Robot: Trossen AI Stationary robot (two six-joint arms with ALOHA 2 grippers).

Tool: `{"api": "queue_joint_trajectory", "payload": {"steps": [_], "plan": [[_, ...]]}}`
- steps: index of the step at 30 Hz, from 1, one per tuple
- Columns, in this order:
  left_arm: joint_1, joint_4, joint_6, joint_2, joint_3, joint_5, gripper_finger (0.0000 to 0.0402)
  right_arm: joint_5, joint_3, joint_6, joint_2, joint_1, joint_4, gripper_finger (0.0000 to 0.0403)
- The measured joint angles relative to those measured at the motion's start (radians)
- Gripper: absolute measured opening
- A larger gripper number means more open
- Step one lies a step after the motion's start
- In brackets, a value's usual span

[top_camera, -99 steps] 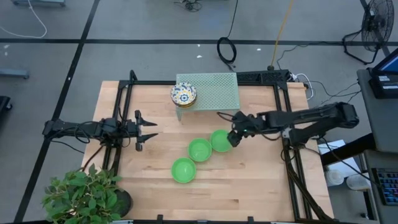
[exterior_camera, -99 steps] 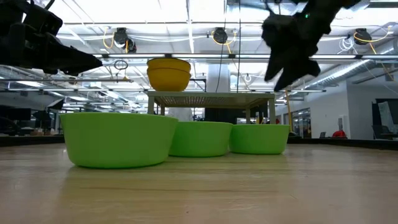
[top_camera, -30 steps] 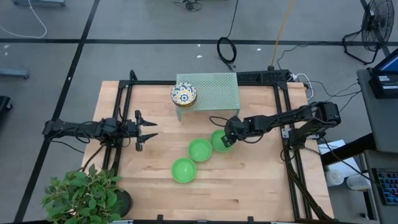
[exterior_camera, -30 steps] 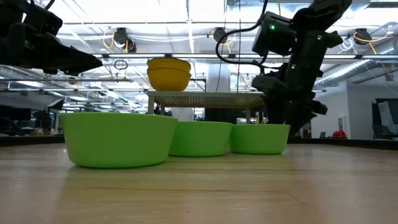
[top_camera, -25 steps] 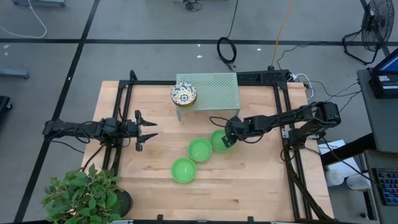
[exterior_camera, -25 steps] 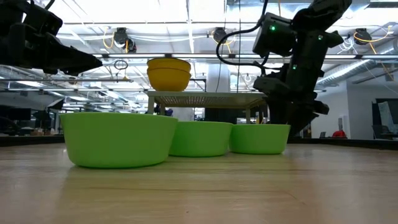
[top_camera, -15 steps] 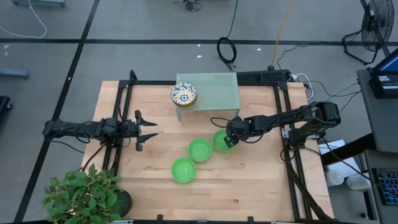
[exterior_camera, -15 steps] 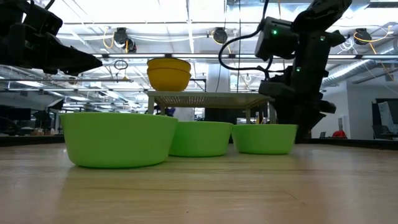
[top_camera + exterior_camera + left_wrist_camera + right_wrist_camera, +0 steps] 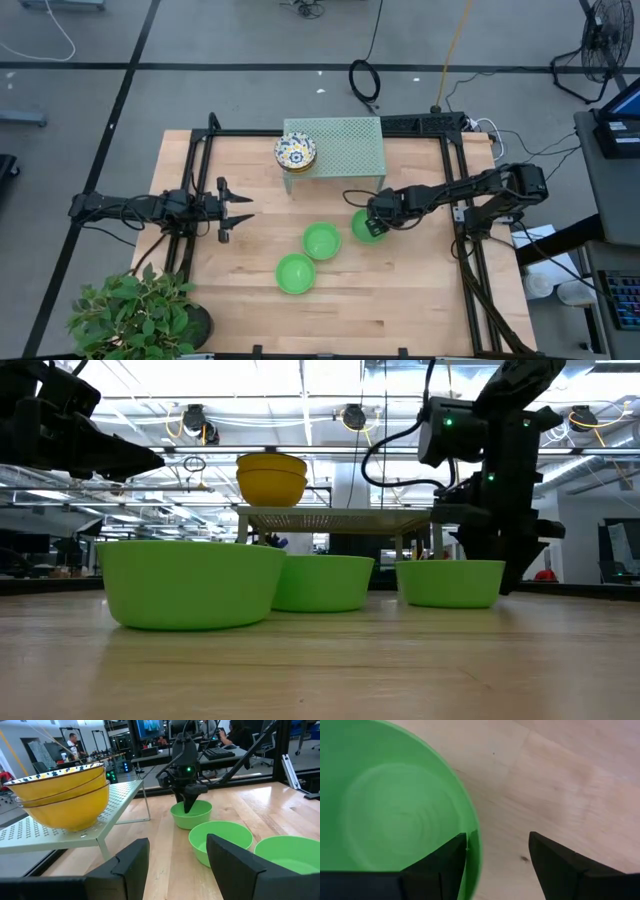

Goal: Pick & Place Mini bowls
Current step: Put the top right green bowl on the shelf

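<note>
Three plain green mini bowls stand on their bases in a slanting row on the wooden table: the near one [image 9: 294,273], the middle one [image 9: 321,241] and the far-right one [image 9: 366,226] [image 9: 450,582]. My right gripper [image 9: 374,224] [image 9: 497,865] is open and straddles the right wall of the far-right bowl. A stack of floral-patterned bowls [image 9: 295,152] [image 9: 65,795], yellow outside, rests on the pale green mesh rack [image 9: 345,145]. My left gripper [image 9: 240,209] [image 9: 177,865] hovers open at the table's left, away from all bowls. My right gripper comes at the far-right green bowl from above, pointing down. One finger [image 9: 451,862] is inside the bowl, right beside the wall's inner face [image 9: 470,842]; the other finger [image 9: 560,865] stands outside, apart from it. The bowl's base stays on the table.
The mesh rack stands on thin legs at the table's far edge. A potted plant [image 9: 140,310] sits at the near left corner. Black frame rails [image 9: 195,200] run along both sides of the table. Bare wood lies to the right of and nearer than the bowls.
My right gripper has moved toward the table's right edge with its fingers straddling the bowl's wall. The far-right green bowl has slid along the table with it, away from the middle bowl, so a gap has opened between the two.
</note>
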Motion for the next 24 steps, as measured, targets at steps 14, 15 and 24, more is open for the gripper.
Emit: {"api": "queue_joint_trajectory", "payload": {"steps": [14, 15, 24], "plan": [[0.000, 0.000, 0.018, 0.000, 0.000, -0.093, 0.0202, 0.032, 0.000, -0.118, 0.000, -0.001, -0.002, 0.0203], [0.000, 0.000, 0.019, 0.000, 0.000, -0.097, 0.0202, 0.031, 0.000, -0.135, 0.000, -0.001, -0.002, 0.0203], [0.000, 0.000, 0.001, 0.000, 0.000, -0.098, 0.0202, 0.028, 0.000, -0.456, 0.000, 0.002, 0.021, 0.0203]]}}
